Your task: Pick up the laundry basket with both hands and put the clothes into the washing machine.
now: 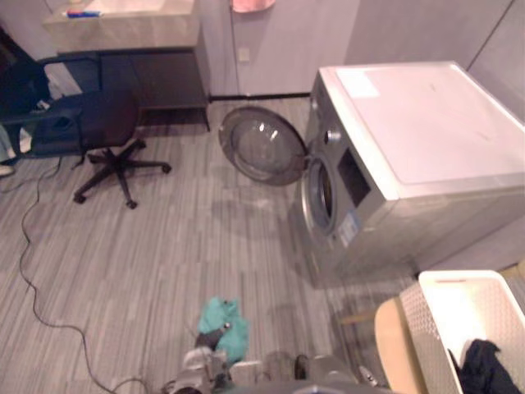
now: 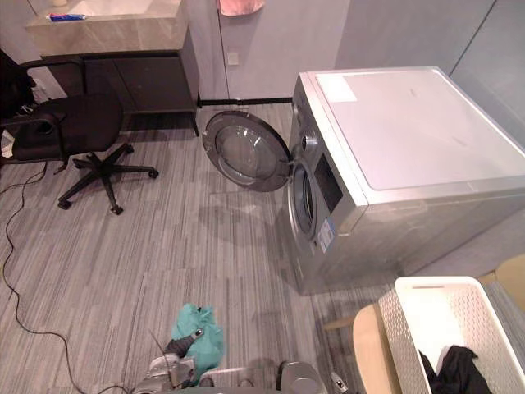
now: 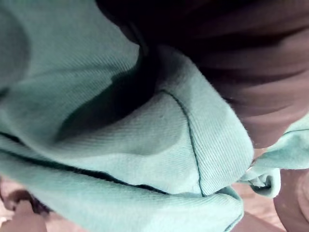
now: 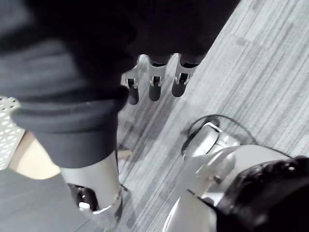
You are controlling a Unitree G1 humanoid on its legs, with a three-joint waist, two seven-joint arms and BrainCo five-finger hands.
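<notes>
One teal garment (image 1: pixel 228 322) is bunched over my left hand (image 1: pixel 197 361), low in front of me and above the floor (image 1: pixel 180 246). The cloth lies right against the wrist, and that hand is clasped round it. My right hand (image 4: pixel 153 83) hangs slack and straight, holding nothing. The basket (image 1: pixel 422 328) is not in either hand. It sits off to my right, on or against a tan seat (image 1: pixel 390 345), with dark clothes (image 1: pixel 484 365) heaped in its near corner. Further out, the washing machine (image 1: pixel 394 164) stands with its door (image 1: pixel 262 146) swung wide open. The drum mouth is dark and I see no cloth in it. My reading is that the task is partly done at best: the door is ready and one piece is out of the basket, but nothing has been loaded. What is left is getting the teal piece into the drum, then the dark clothes. The two-handed lift of the basket is not happening now.
</notes>
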